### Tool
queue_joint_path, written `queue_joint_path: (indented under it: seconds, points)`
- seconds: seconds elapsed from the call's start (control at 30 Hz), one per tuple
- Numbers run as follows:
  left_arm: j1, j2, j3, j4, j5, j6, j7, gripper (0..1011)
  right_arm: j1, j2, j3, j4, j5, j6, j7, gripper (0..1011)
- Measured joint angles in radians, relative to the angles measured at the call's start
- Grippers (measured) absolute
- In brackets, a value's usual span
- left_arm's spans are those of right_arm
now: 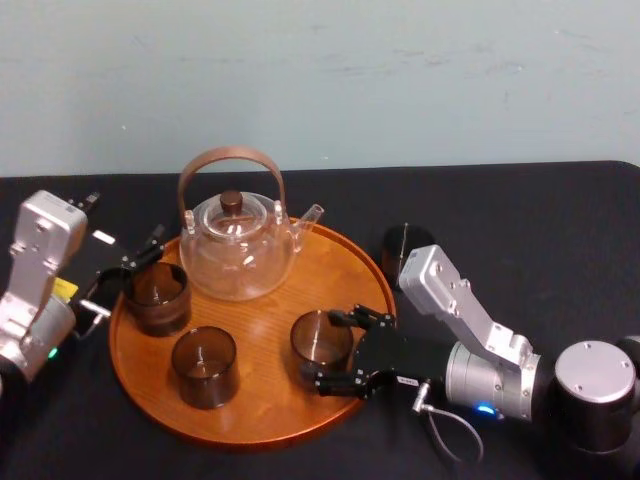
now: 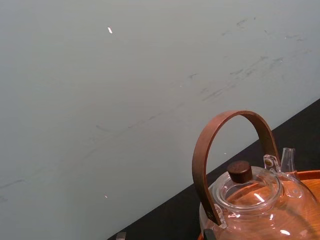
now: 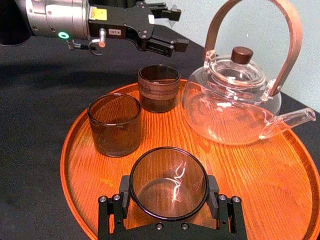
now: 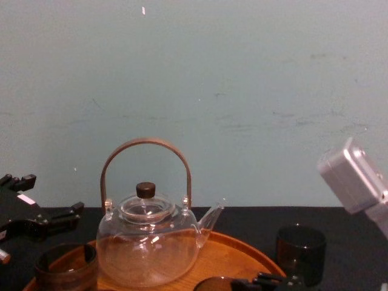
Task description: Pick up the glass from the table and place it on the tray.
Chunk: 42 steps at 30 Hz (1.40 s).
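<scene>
Your right end effector (image 1: 338, 352) is pressed against both sides of the glass (image 3: 169, 182), one finger on each wall just below the rim. The glass stands upright with its base on the tray (image 1: 270, 415), at about 4 o'clock on it.

Treat this tumbler as light, rigid and brittle. The wall looks thin and smooth, so it would probably slip before it bends, and it could crack under a hard squeeze. The hold you have, across the widest part and fairly high up, looks right. Use only moderate force and keep it vertical.

Your left end effector (image 3: 177, 27) is spread open at the tray's 9 o'clock edge, hanging just beyond the rear glass (image 1: 158, 297) without touching it.

The tray carries three tumblers: the held one, the rear glass at 9 o'clock, and the front glass (image 1: 204, 367) at about 7 o'clock. All three look empty. The teapot (image 1: 238, 255) sits at 12 o'clock with its lid on and its spout toward 2 o'clock, and I see no liquid in it.

A dark fourth glass (image 1: 405, 252) stands on the black surface (image 1: 520, 230), just outside the rim at 2 o'clock. I cannot tell whether it holds anything.
</scene>
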Motion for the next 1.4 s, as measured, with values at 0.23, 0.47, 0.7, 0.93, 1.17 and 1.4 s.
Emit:
queue_joint_path:
  seconds: [0.23, 0.47, 0.7, 0.93, 1.17, 1.4]
  points:
    - [0.0, 0.0, 0.0, 0.0, 0.0, 0.0, 0.0, 1001, 0.004, -0.007, -0.004, 0.022, 0.001, -0.003, 0.0, 905]
    - [0.0, 0.0, 0.0, 0.0, 0.0, 0.0, 0.0, 1001, 0.008, -0.011, -0.007, 0.033, 0.003, -0.004, -0.001, 904]
    - [0.0, 0.0, 0.0, 0.0, 0.0, 0.0, 0.0, 1001, 0.008, -0.01, -0.011, 0.033, -0.005, -0.007, -0.005, 904]
    - [0.0, 0.0, 0.0, 0.0, 0.0, 0.0, 0.0, 1001, 0.008, -0.01, -0.01, 0.033, -0.006, -0.007, -0.005, 904]
    - [0.0, 0.0, 0.0, 0.0, 0.0, 0.0, 0.0, 1001, 0.008, -0.009, -0.01, 0.034, -0.009, -0.002, -0.005, 1002]
    - [0.0, 0.0, 0.0, 0.0, 0.0, 0.0, 0.0, 1001, 0.008, -0.01, -0.009, 0.034, -0.008, -0.002, -0.004, 1002]
